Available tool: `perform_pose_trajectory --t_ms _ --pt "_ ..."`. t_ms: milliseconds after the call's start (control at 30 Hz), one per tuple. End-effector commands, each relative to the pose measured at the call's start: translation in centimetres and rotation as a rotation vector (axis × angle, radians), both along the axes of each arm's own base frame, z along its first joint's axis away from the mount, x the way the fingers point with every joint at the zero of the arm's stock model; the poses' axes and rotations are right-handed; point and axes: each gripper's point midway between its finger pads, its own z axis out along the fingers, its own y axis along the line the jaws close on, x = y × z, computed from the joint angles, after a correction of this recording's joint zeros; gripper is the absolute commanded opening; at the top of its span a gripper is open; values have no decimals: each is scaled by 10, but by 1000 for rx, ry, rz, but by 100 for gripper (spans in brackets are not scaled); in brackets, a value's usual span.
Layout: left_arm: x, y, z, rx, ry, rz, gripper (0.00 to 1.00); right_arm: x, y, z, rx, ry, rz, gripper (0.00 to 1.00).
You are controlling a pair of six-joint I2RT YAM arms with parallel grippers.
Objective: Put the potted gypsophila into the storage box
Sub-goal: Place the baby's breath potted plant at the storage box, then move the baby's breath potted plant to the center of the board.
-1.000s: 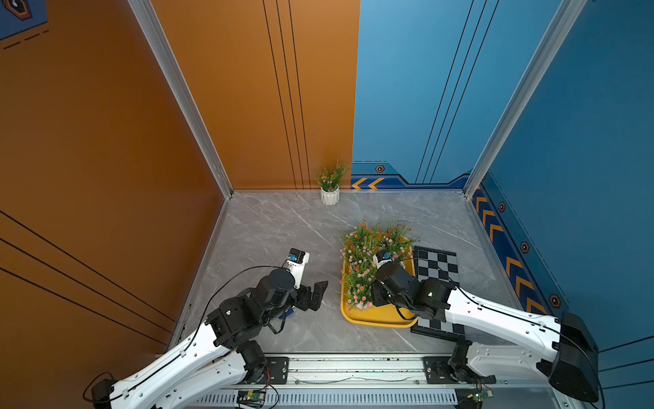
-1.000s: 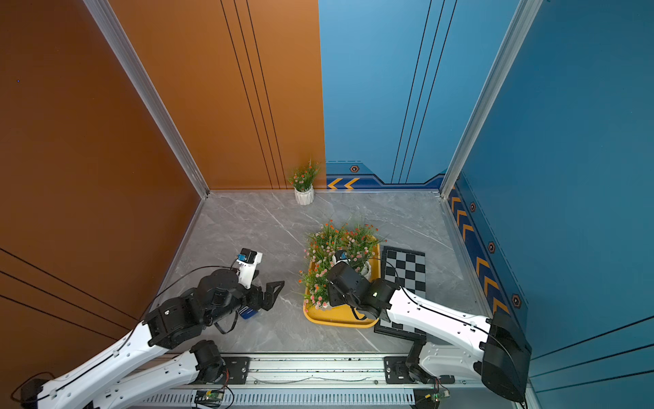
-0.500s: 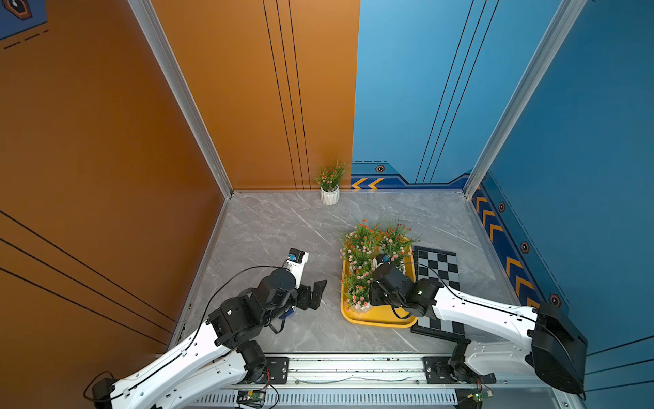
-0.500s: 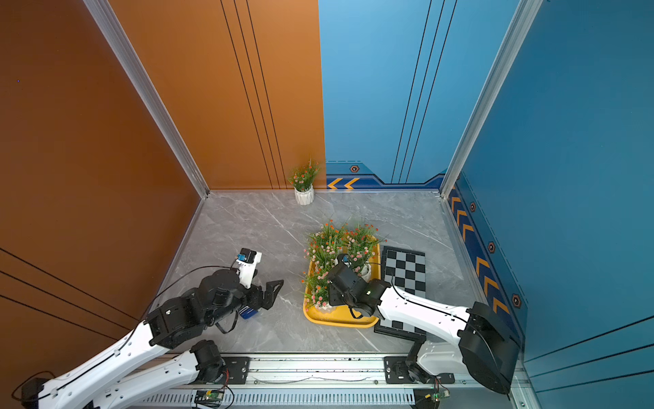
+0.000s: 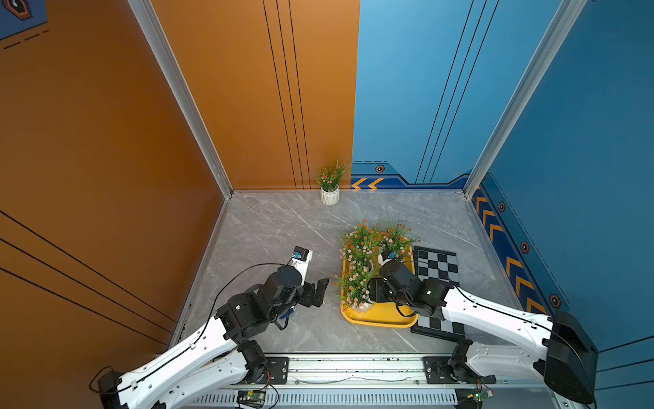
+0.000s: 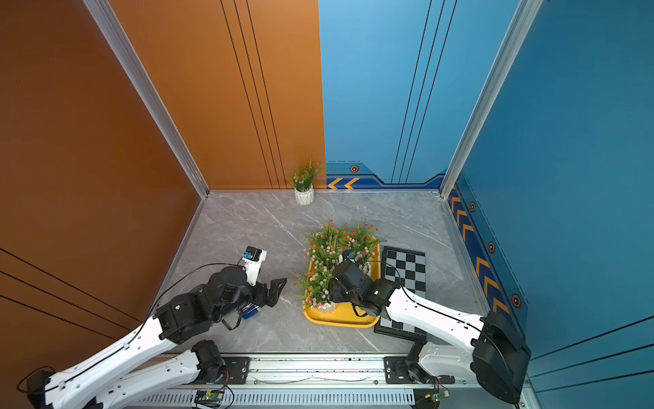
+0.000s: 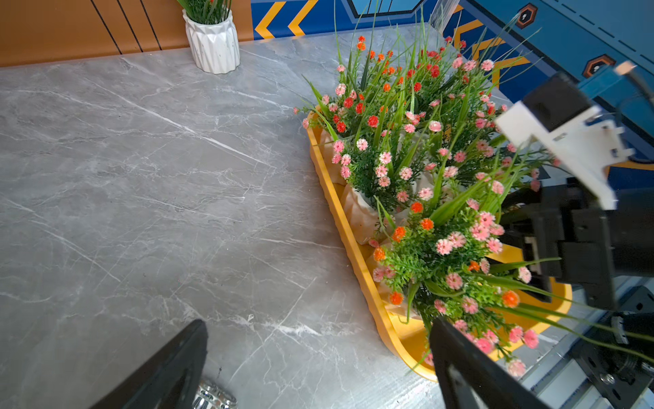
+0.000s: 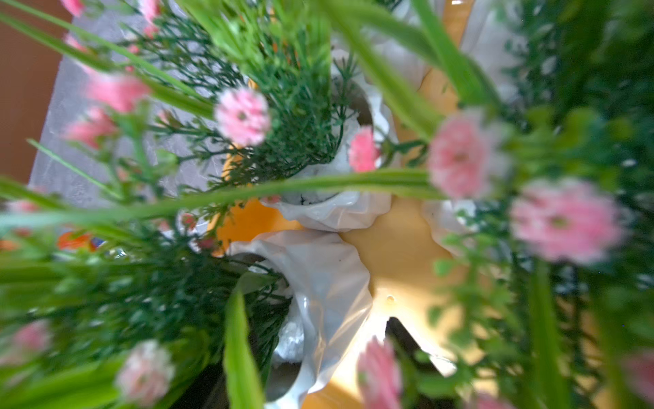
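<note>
My right gripper (image 5: 370, 294) reaches in over the near end of the yellow storage box (image 5: 384, 318), buried in the foliage of the nearest potted gypsophila (image 5: 355, 287). My right wrist view is blurred by leaves. It shows that plant's white ribbed pot (image 8: 329, 283) standing upright on the box floor, with my jaws spread. One dark finger (image 8: 403, 333) sits just beside the pot wall, with a sliver of yellow showing between them. The other finger is lost behind greenery, and I cannot tell whether it touches the pot. I am gripping nothing there.

Several more pots of the same plant crowd the far half of the box, their pink and orange blooms spilling over the rim. One further plant (image 5: 330, 186) stands well apart from the box, against the back wall (image 5: 247, 106).

The chequered board (image 5: 439, 265) lies just beside the box, on my right, partly under my right arm.

My left gripper (image 7: 318, 324) hangs over bare grey table (image 7: 141, 177) on the box's left. Its jaws are wide apart and empty, near the rim but not touching it.
</note>
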Motion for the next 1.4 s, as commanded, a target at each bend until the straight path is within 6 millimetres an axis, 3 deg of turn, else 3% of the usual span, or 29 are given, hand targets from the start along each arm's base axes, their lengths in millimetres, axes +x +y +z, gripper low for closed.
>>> perform_pose_trajectory --t_ms 0,133,400,500,667,833,967,1100,1233,1367 --pt "14 -3 14 -35 -36 11 98 -1 -3 44 11 -77 52 63" --pt "31 -6 21 -77 -32 18 98 3 -27 73 -3 -137 -5 66" --pt "81 -1 21 -141 41 79 98 4 -18 133 77 -269 107 71" --pt "107 2 21 -149 83 110 98 15 -16 158 57 -347 126 76" --pt "154 -10 28 -219 124 84 98 48 -19 186 22 -442 93 85" --pt "211 -11 24 -346 181 78 98 85 -31 199 61 -466 24 100" --pt "260 4 17 -481 218 136 98 104 -42 202 61 -470 -18 100" --pt "309 6 11 -657 219 109 98 120 -50 200 55 -467 -43 100" --pt "354 3 -5 -668 221 94 98 136 -54 194 61 -454 -61 100" --pt "399 14 -30 -739 261 163 98 149 -57 188 74 -432 -74 100"
